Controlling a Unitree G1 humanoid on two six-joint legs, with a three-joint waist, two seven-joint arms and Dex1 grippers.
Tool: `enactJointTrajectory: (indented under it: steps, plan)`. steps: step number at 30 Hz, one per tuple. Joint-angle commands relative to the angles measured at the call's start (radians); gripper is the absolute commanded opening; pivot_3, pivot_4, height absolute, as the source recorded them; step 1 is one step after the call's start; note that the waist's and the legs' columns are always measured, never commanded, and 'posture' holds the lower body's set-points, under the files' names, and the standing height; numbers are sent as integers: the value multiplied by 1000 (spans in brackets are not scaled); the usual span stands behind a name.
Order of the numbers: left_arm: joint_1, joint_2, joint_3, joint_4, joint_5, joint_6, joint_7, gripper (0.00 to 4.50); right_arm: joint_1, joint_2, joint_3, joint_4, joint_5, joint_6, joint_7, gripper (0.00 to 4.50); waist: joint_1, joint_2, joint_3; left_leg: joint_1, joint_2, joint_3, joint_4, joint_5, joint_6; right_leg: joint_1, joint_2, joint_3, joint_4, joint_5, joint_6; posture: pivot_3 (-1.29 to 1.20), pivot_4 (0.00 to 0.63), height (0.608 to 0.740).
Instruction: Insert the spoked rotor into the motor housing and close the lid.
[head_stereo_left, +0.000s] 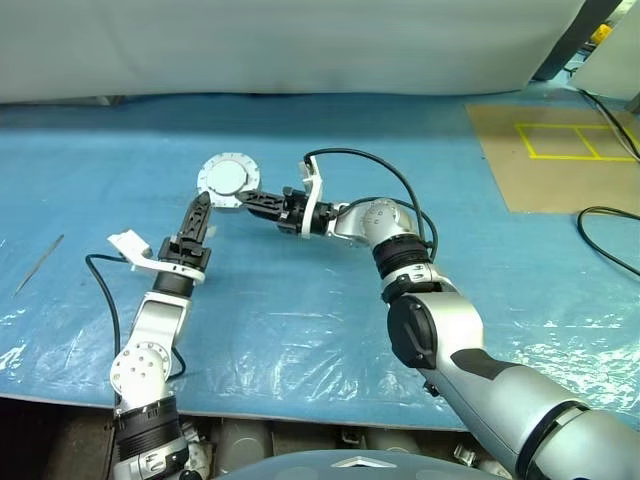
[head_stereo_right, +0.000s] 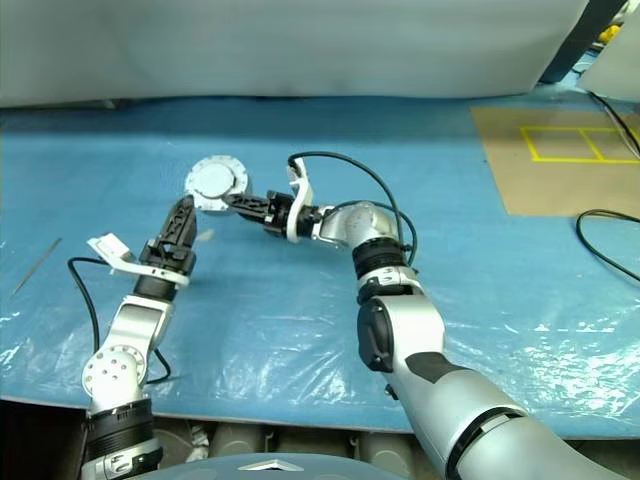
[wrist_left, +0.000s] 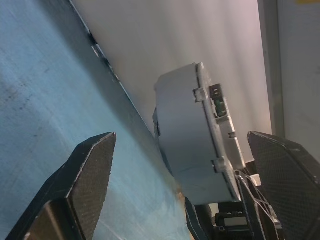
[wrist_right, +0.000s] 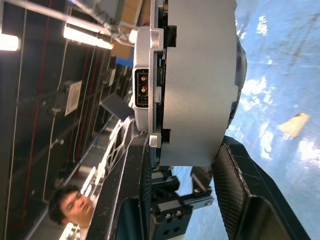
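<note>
Jaws: left gripper (head_stereo_left: 200, 205) apart, empty; right gripper (head_stereo_left: 243, 199) clamps housing (head_stereo_left: 228, 177), at left's 1 o'clock.

My left tool (wrist_left: 200, 190) is wide open. The round motor housing (wrist_left: 187, 135) sits between my fingers (wrist_left: 87, 175), above the blue worktop (wrist_left: 40, 100).

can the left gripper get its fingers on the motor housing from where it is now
Probably yes. The left gripper is open, and the motor housing sits in the gap between its fingers. The right gripper holds the housing up off the blue table cover.
</note>
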Motion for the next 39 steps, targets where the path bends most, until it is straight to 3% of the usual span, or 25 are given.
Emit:
enactJointTrajectory:
  steps: [1,6,9,12,26,27,34,39]
  plan:
    - [-31,-8,-13,-11,-25,0,-9,4405,5,11,30,-98,69,51,74,1342,2,0,0,0,0,0,0,0,0,0,0,0,0,0,0,0,150,740]
    - [-52,-11,-24,-1,-28,5,-22,4405,27,10,55,-130,76,78,79,1342,3,0,0,0,0,-1,2,0,0,1,0,0,1,1,1,0,150,740]
    - [-73,-10,-7,18,-43,-6,-17,3830,22,9,49,-119,75,64,65,1342,4,0,0,0,0,-1,3,0,0,1,0,0,1,1,1,0,150,740]
    - [-75,-1,-6,26,-45,-3,-30,2839,17,7,45,-108,75,52,60,1342,7,0,0,0,0,-1,4,0,0,1,0,0,2,1,2,0,150,740]
    - [-70,-4,-25,22,-89,25,-33,2766,4,8,41,-90,82,25,58,1342,16,0,0,-1,0,-1,6,0,0,1,0,0,2,1,2,0,150,740]
    - [-71,-7,-25,22,-97,26,-32,2766,4,8,42,-91,81,17,56,2077,17,0,0,-1,0,-1,6,0,0,1,0,0,2,1,2,0,150,740]
    - [-91,-47,2,27,-150,7,-17,2766,-11,9,18,-57,74,-32,11,4371,16,0,0,-2,0,-1,7,0,0,1,0,0,2,2,3,0,150,740]
    - [-115,-66,28,30,-178,-20,2,2766,-8,10,16,-54,73,-39,4,4371,17,0,0,-2,0,-1,7,0,0,1,0,0,2,2,3,0,150,740]
